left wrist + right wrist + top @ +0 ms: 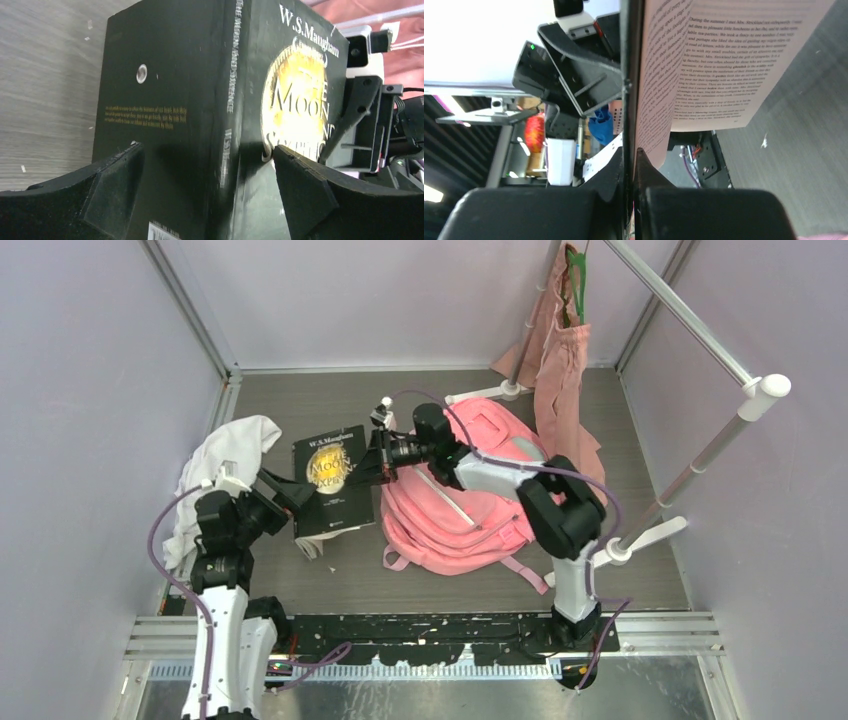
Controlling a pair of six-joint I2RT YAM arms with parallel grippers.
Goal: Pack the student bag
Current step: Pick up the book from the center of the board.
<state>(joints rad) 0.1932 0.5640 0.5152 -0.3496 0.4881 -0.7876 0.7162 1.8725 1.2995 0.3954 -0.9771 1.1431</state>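
Note:
The pink student bag point(470, 502) lies flat on the table right of centre. A black paperback, "The Moon and Sixpence" point(333, 478), is raised just left of the bag. My right gripper point(378, 468) is shut on the front cover's edge point(626, 75), and loose printed pages point(704, 60) fan away to the right of it. My left gripper point(297, 498) is open at the book's lower left. In the left wrist view its fingers point(117, 170) stand wide apart on either side of the book's spine point(227, 125).
A white cloth point(225, 452) is heaped at the left wall beside the left arm. A dusty-pink garment on a green hanger point(560, 365) hangs from a white rack point(690, 330), whose foot point(640, 538) stands right of the bag.

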